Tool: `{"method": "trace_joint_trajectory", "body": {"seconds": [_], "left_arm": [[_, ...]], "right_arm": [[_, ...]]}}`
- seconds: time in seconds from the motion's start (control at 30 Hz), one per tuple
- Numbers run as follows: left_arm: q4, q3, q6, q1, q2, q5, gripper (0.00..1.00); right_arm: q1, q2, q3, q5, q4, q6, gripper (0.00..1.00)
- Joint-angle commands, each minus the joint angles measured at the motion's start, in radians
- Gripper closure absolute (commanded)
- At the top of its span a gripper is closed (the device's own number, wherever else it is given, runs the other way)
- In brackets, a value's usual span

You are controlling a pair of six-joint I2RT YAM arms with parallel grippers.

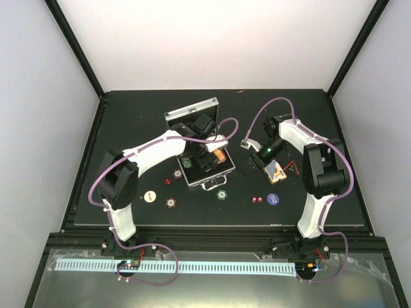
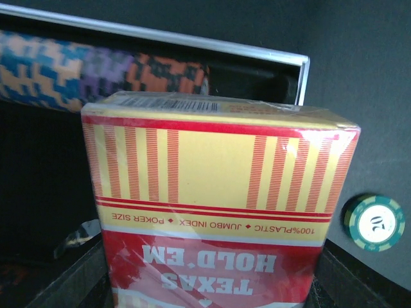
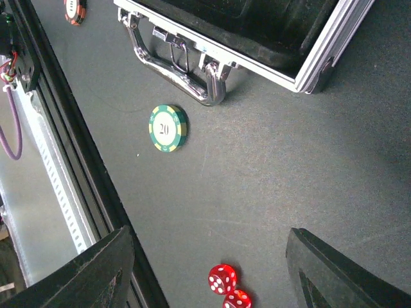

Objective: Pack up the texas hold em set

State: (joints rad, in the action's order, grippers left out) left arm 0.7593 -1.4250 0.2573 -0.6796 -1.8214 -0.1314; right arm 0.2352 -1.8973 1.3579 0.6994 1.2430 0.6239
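Hovering over the open case (image 1: 190,116), the card deck (image 2: 218,192) is being gripped, clamped between the left gripper (image 2: 212,292) jaws. The right gripper (image 3: 210,256) is being held above the table (image 3: 289,179), jaws apart and empty, two red dice (image 3: 229,289) just below, a green chip (image 3: 168,128) near the case handle (image 3: 176,70).

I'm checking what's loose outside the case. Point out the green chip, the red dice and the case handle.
green chip (image 3: 168,128), right wrist view, centre of its face
red dice (image 3: 223,279), right wrist view, upper die's face
case handle (image 3: 168,72), right wrist view, middle of chrome bar
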Motion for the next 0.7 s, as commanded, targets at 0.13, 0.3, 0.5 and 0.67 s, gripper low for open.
{"method": "trace_joint_trajectory", "body": {"seconds": [0.13,0.3,0.5,0.67], "left_arm": [[0.041,-0.059,0.063,-0.052,-0.071,0.1,0.36],[0.056,-0.078,0.045,-0.072,-0.114,0.189,0.37],[0.058,-0.068,0.03,-0.078,-0.106,0.3,0.37],[0.056,-0.076,0.03,-0.076,-0.112,0.311,0.37]], "right_arm": [[-0.032,-0.004,0.018,-0.012,0.064,0.066,0.32],[-0.035,-0.007,0.012,-0.012,0.06,0.079,0.32],[-0.037,-0.016,0.009,0.002,0.053,0.075,0.32],[-0.037,-0.019,0.005,0.011,0.05,0.067,0.32]]}}
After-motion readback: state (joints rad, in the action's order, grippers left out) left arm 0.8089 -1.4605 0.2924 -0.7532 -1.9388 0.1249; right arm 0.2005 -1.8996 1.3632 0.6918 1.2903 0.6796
